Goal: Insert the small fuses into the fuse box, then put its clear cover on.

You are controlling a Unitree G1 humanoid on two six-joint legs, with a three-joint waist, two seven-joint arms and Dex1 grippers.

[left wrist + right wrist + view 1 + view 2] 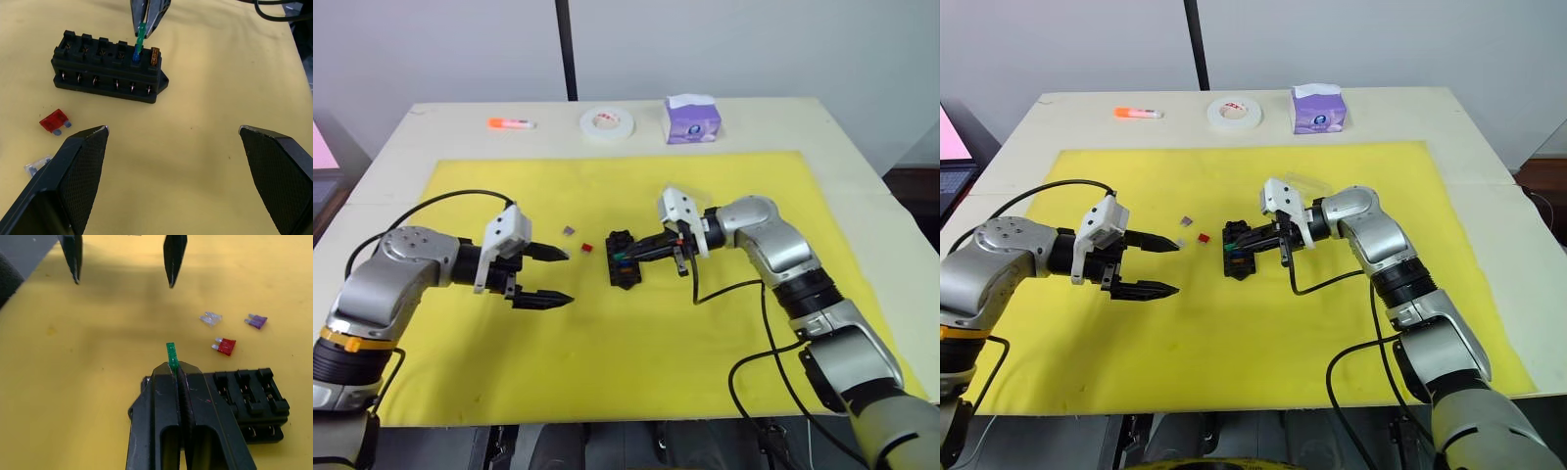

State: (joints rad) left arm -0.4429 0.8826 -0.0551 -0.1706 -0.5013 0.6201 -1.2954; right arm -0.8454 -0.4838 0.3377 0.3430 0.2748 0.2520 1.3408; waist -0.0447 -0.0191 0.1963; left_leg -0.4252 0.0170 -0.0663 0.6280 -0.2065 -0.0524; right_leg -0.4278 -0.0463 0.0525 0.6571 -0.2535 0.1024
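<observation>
Yellow mat covers the worktop's middle. Mid-mat sits the small black rectangular fuse box, orange fuse seated. Beside it, the left gripper gapes empty. The right gripper pinches a tiny green fuse above the box. Loose red, purple and grey fuses lie between box and left gripper.

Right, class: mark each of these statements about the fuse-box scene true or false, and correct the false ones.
1. The right gripper holds a green fuse. True.
2. The left gripper is shut on the red fuse. False: its jaws are open and empty; the red fuse lies on the yellow mat.
3. An orange fuse already sits in the fuse box. True.
4. The white tape roll lies on the yellow mat. False: it lies on the bare table beyond it.
</observation>
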